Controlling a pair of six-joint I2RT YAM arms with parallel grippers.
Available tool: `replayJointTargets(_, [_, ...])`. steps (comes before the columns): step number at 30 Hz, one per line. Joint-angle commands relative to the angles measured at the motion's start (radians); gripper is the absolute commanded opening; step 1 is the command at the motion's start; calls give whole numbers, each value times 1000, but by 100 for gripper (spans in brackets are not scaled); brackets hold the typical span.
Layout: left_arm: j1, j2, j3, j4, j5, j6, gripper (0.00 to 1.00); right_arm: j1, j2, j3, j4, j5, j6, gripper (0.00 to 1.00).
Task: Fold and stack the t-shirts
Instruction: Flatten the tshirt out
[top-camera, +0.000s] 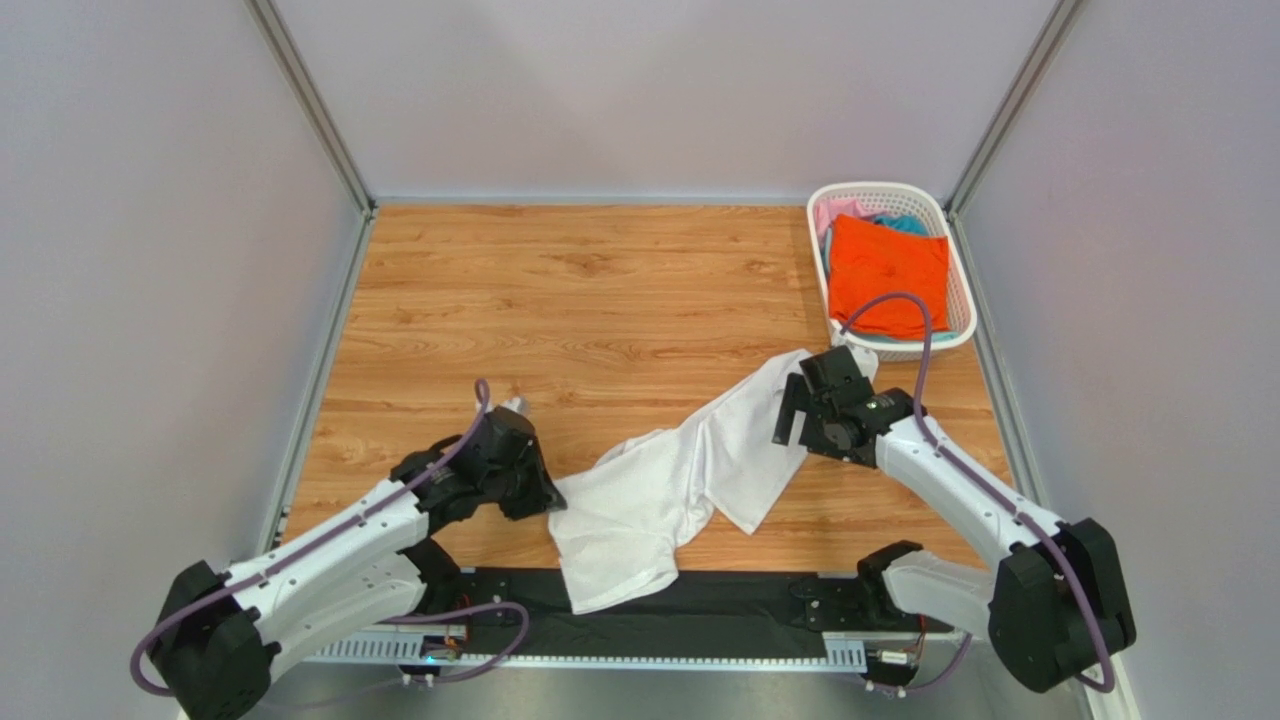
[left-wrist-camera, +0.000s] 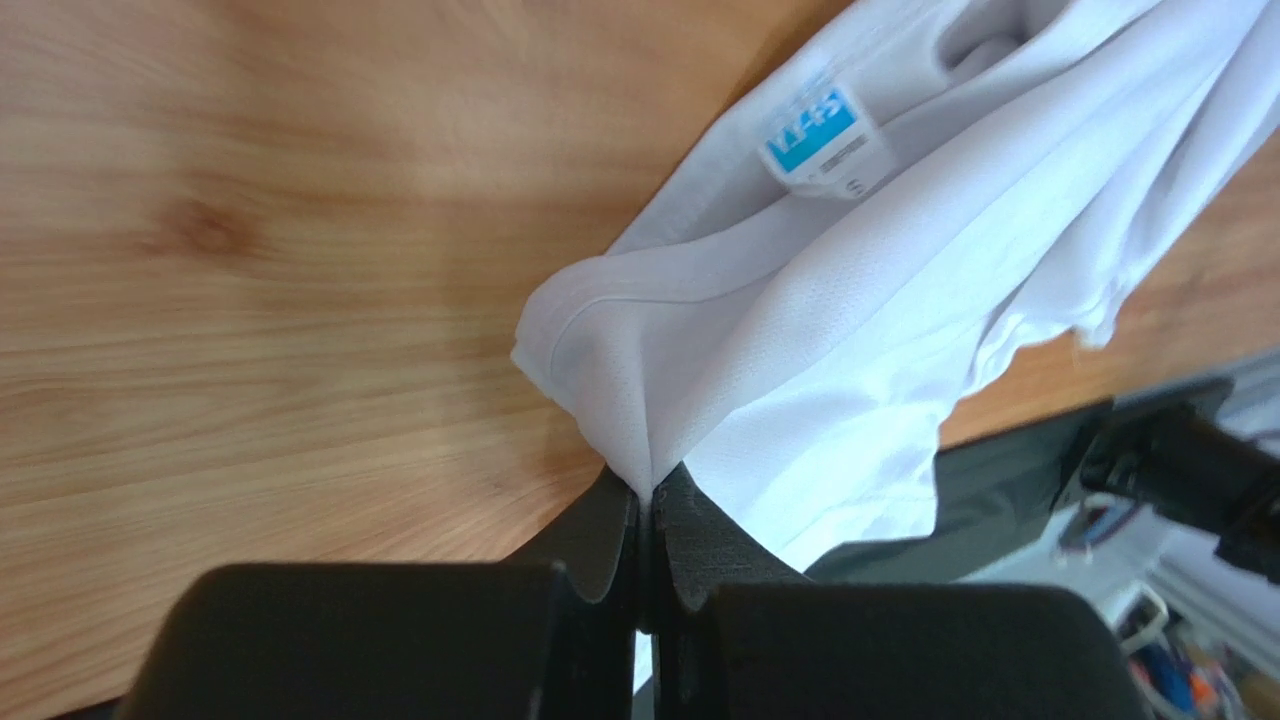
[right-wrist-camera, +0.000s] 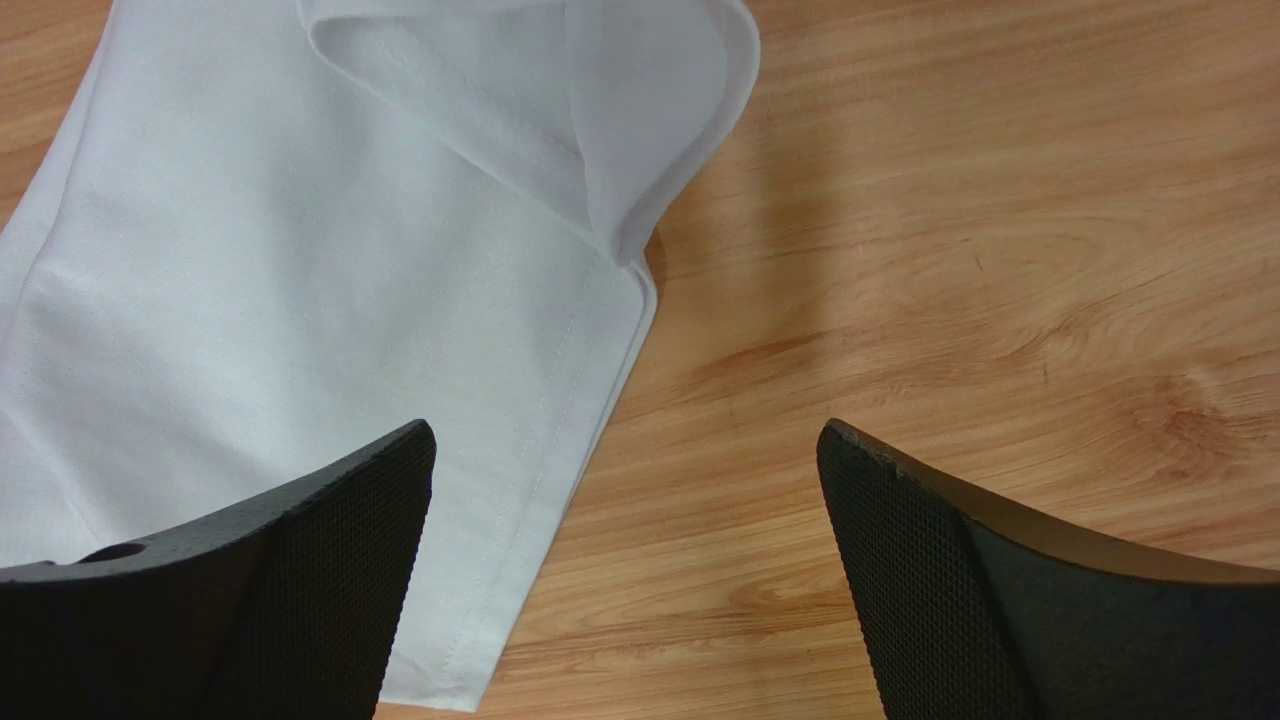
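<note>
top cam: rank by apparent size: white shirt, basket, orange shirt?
1. white shirt, crumpled but stretched out, clearly the largest
2. basket
3. orange shirt, lying inside the basket, so smaller than it

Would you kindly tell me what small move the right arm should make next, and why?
Probably lower the right pincer onto the white t-shirt hem and close. It hangs open above that edge, while the left pincer is shut on the cloth's other end; spreading it likely needs both ends held.
</note>
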Motion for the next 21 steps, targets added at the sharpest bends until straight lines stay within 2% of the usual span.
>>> replayJointTargets(1, [-2, -42, 154, -171, -294, 35, 0, 0, 27, 60, 60, 85, -18, 100])
replayJointTargets(2, [-2, -56, 177, -249, -392, 35, 0, -3, 47, 71, 64, 94, -25, 100])
replayJointTargets(5, [10, -79, 225, -312, -469, 44, 0, -14, 92, 75, 99, 87, -42, 98])
replayJointTargets(11, [35, -55, 230, -288, -430, 79, 0, -20, 224, 89, 234, 7, -68, 90])
replayJointTargets(14, [38, -27, 227, -274, -413, 82, 0, -20, 295, 111, 294, -70, -81, 80])
replayJointTargets(17, [41, -10, 233, -274, -411, 85, 0, -22, 337, 138, 307, -140, -93, 40])
replayJointTargets(18, [47, -10, 242, -276, -411, 88, 0, -20, 335, 144, 301, -145, -93, 17])
replayJointTargets(21, [64, -12, 292, -289, -416, 107, 0, -20, 280, 183, 244, -116, -117, 0])
